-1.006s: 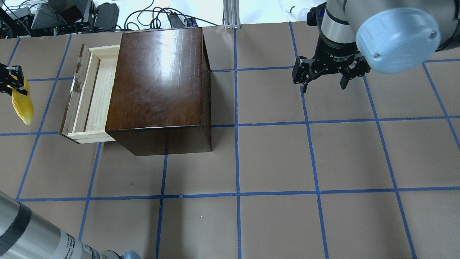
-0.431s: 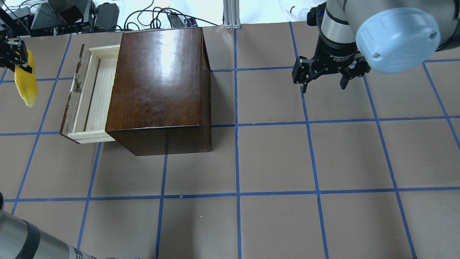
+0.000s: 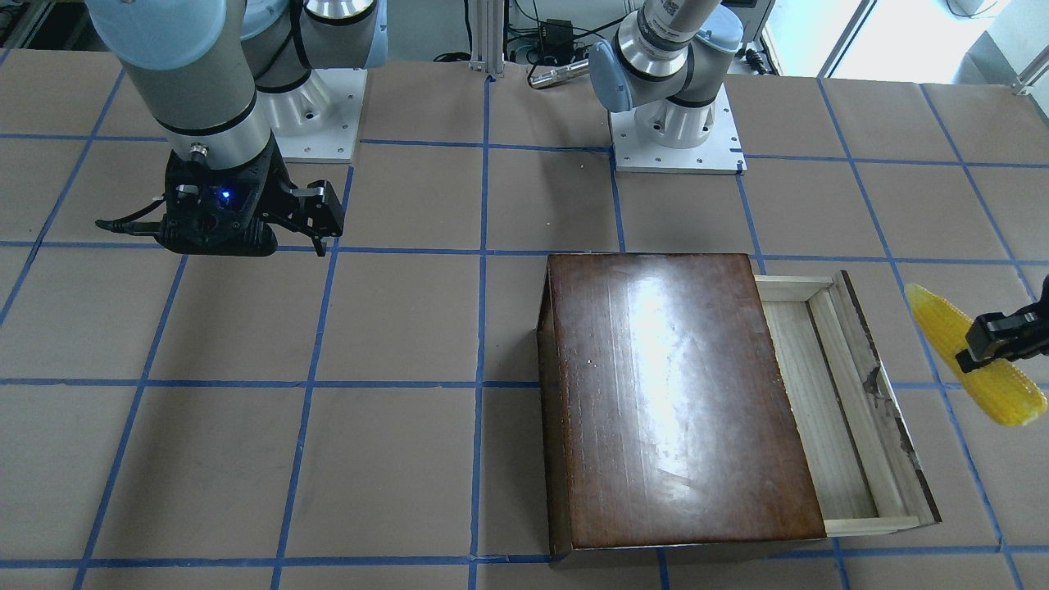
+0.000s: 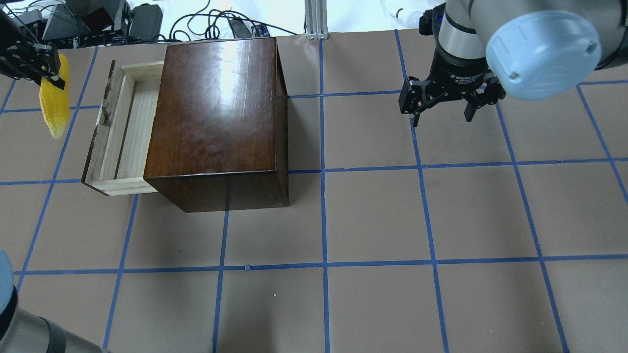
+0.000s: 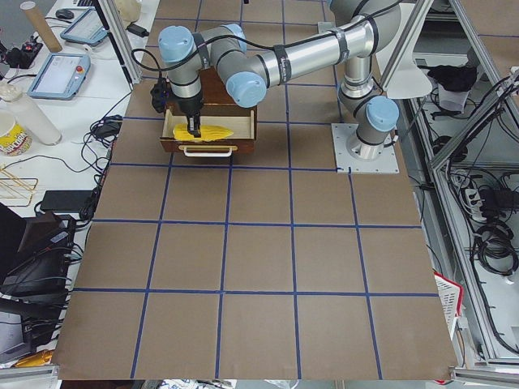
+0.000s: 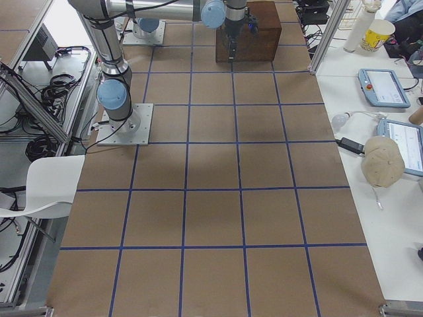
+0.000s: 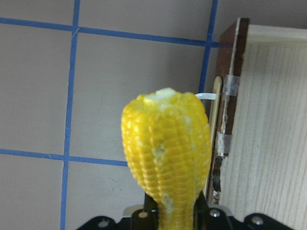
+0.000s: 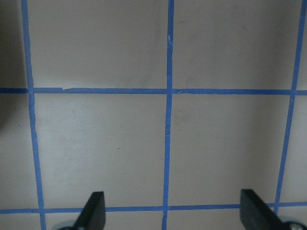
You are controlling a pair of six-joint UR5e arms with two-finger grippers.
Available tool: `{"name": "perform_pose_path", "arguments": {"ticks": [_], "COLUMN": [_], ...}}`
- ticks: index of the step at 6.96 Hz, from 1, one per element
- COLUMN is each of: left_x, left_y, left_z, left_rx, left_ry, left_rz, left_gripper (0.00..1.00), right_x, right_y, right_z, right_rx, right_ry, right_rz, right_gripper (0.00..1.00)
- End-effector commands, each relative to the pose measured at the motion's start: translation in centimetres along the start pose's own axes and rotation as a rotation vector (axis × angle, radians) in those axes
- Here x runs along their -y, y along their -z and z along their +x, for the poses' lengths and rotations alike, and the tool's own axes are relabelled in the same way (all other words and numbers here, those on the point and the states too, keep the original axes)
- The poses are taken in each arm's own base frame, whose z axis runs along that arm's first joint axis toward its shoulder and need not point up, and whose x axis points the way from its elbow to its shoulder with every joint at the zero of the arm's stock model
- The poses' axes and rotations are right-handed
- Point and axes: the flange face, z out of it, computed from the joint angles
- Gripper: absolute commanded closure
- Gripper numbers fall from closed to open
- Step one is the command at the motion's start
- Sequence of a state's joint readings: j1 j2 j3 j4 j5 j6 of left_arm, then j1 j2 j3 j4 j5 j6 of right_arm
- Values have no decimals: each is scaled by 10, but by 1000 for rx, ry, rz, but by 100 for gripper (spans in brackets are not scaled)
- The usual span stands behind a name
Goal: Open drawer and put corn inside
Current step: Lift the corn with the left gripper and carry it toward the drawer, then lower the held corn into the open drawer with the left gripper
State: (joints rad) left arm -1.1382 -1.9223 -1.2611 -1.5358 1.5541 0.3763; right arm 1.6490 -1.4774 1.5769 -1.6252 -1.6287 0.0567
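Note:
The dark-brown box (image 4: 216, 108) stands at the table's left with its drawer (image 4: 125, 130) pulled out to the left, pale wood inside and empty. It also shows in the front view (image 3: 844, 401). My left gripper (image 4: 44, 66) is shut on the yellow corn (image 4: 55, 105) and holds it in the air just left of the drawer's chipped front panel (image 4: 100, 132). The corn shows in the front view (image 3: 975, 360) and fills the left wrist view (image 7: 165, 158). My right gripper (image 4: 441, 110) is open and empty, far to the right; its fingertips (image 8: 93, 211) hang over bare table.
Brown paper with a blue tape grid covers the table (image 4: 373, 215). Cables and electronics (image 4: 98, 19) lie past the far edge behind the box. An aluminium post (image 4: 316, 19) stands at the far edge. My left arm's elbow (image 4: 19, 323) sits at the near left corner.
My left gripper has carried the corn away from me and to the right, closer to the open drawer. The right arm has not moved.

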Motion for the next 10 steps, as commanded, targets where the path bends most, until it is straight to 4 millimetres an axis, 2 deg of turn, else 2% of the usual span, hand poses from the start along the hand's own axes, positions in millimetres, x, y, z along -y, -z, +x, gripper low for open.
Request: {"name": "perform_pose_path", "arguments": {"ticks": [1,2,4,8,10], "left_x": [9,13,20,38,40], "left_y": [-11,-21,-41,-79,-92], "left_z": [53,70,68,72,71], "left_rx": [-11,-18,-31,-128,-141], "left_ry": [-110,-146,-255,-245,-240], "left_rz": [-23,-37,-63,-65,-84], "left_gripper": [100,100,100,97,91], "right_x": [0,0,0,0,0], "right_y": [1,1,0,1,0], "right_z": [0,0,0,0,0], "right_rx": [0,0,0,-2,-2], "right_ry": [0,0,0,0,0], "right_rz": [2,1,-1,2,-1], "right_gripper": [0,0,0,0,0]}}
